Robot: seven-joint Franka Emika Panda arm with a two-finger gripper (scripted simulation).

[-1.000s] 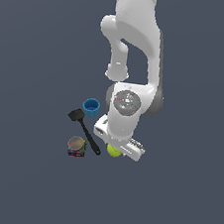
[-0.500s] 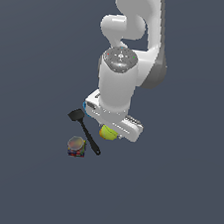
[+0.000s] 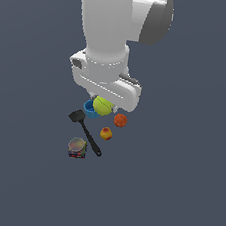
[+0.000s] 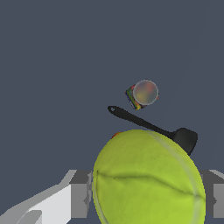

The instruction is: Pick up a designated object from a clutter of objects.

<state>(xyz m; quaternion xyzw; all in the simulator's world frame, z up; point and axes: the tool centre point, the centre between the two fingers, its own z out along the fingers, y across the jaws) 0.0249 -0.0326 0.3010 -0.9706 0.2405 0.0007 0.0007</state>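
Tennis ball (image 3: 102, 105) first, in the exterior view: it sits tucked under the white hand of the Panda arm (image 3: 112, 39), clear of the things below it, which suggests it is carried aloft so that it cannot knock the rest of the clutter. The tool (image 3: 104, 104) is mostly hidden by its own housing here, so its fingers cannot be made out from this side. From the ball, the blue cup (image 3: 90, 108) lies at about eight o'clock, partly covered by the ball; how much is inside it cannot be told, since only a part of its rim shows. The orange-red ball (image 3: 120, 120) lies at about four o'clock, near but apart. The red-yellow fruit (image 3: 106, 133) lies at about six o'clock, further down. The black spatula (image 3: 85, 130) runs aslant from its blade at about eight o'clock to the end of its handle near six o'clock, and the short can (image 3: 77, 148) with its colourful label stands just beside that handle end, at about seven o'clock. All rest on the plain grey desk (image 3: 176, 184).

In the wrist view the tennis ball (image 4: 148, 179) fills the lower middle, its seam plain, with a grey finger (image 4: 81, 192) pressed against one flank and another (image 4: 214, 192) at the other: the tool is closed onto the ball at about the ball's full width. From the ball, the spatula (image 4: 153, 127) lies at twelve o'clock, and the can (image 4: 142, 94) beyond it shows a closed, clear top, so its colourful contents are faintly seen. A sliver of orange-red (image 4: 116, 135) peeps out at the ball's edge at eleven o'clock; which thing it belongs to I cannot tell.
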